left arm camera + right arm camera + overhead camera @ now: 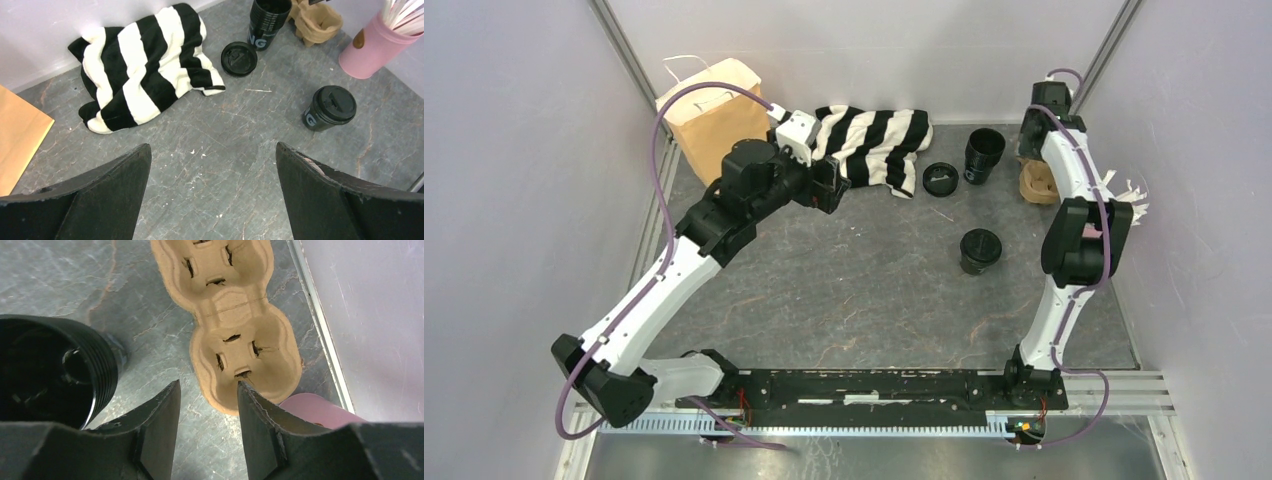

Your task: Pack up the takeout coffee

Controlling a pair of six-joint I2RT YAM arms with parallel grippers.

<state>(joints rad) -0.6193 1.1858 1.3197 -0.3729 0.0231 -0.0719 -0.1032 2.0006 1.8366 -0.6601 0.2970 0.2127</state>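
Note:
The takeout coffee (pixel 980 251), a small black cup with a black lid, stands upright at the table's middle right; it also shows in the left wrist view (pixel 330 107). The brown paper bag (pixel 709 112) stands at the back left. My left gripper (pixel 829 188) hangs open and empty over the near edge of a striped cloth, well left of the coffee; in its own view (pixel 212 150) only bare table lies between the fingers. My right gripper (pixel 1028 150) is at the back right, open and empty (pixel 207 387), just above the near end of a cardboard cup carrier (pixel 235 310).
A black-and-white striped cloth (pixel 874 140) lies at the back. A loose black lid (pixel 940 179) and a lidless black cup (pixel 984 155) sit beside it. A pink holder with sticks (pixel 372 47) stands by the right wall. The carrier (pixel 1038 183) is against the right edge.

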